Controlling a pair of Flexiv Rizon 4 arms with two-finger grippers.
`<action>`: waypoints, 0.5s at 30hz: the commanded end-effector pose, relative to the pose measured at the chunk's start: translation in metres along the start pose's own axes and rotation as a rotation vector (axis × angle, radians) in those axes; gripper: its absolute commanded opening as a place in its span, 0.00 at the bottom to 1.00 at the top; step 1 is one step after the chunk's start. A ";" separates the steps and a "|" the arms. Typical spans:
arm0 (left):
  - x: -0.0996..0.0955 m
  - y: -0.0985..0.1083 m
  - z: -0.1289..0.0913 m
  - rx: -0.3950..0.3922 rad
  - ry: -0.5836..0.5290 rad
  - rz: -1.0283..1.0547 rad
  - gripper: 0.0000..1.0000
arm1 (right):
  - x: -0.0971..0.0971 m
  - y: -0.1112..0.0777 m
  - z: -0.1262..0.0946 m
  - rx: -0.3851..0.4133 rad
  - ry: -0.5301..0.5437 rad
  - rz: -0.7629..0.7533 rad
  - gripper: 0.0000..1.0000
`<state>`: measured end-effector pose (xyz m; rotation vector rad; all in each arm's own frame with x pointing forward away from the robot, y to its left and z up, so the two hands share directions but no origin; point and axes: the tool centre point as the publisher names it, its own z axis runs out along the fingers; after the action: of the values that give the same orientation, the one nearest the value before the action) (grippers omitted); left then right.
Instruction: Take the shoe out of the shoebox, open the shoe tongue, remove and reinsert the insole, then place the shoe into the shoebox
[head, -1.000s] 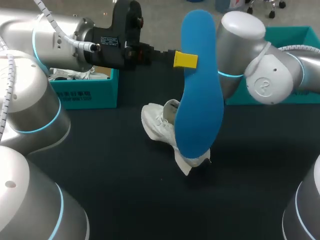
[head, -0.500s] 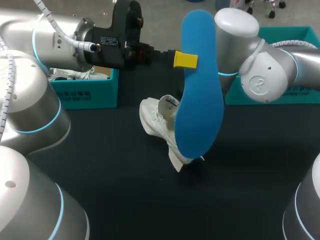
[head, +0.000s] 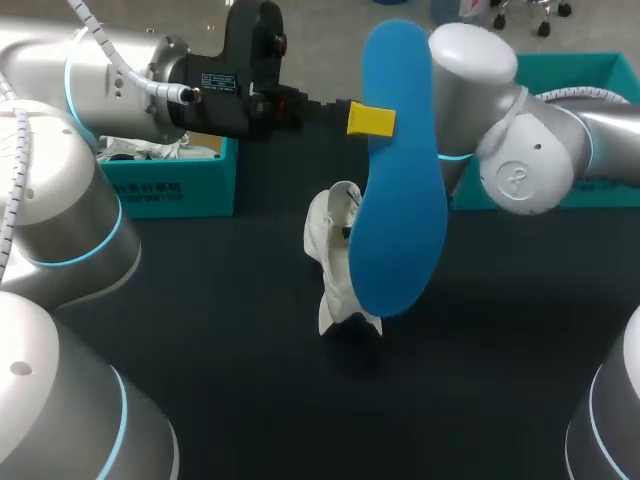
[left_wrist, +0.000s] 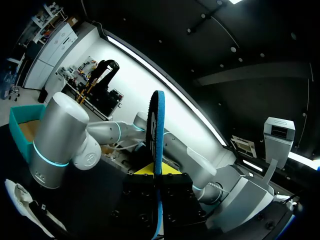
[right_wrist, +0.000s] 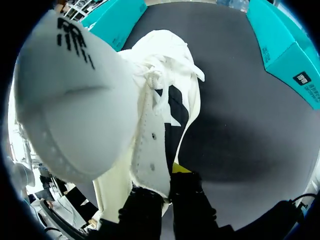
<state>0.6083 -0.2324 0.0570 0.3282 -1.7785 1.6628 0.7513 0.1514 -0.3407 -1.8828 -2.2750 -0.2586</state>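
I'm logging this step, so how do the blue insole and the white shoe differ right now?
The insole is blue, flat and thin; the shoe is white and bulky. The insole stands upright, raised high in the left gripper; the shoe is held lower, tilted, in the right gripper. Both are gripped.

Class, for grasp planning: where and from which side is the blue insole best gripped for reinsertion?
Grip the blue insole near its top, pinching its flat faces from the long edge, probably: thin and upright, its lower end then meets the shoe.
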 end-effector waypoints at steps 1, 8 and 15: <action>-0.001 0.000 0.002 0.001 0.000 0.000 0.00 | 0.000 -0.011 0.006 -0.046 -0.018 -0.016 0.00; -0.001 0.000 0.002 0.001 0.000 0.000 0.00 | -0.002 -0.008 0.014 -0.030 -0.066 -0.052 0.00; -0.001 0.000 0.002 0.001 0.000 0.000 0.00 | -0.001 -0.005 0.025 -0.037 -0.080 -0.026 0.00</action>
<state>0.6083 -0.2324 0.0570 0.3282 -1.7785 1.6629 0.7437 0.1486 -0.3593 -1.8992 -2.3660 -0.2403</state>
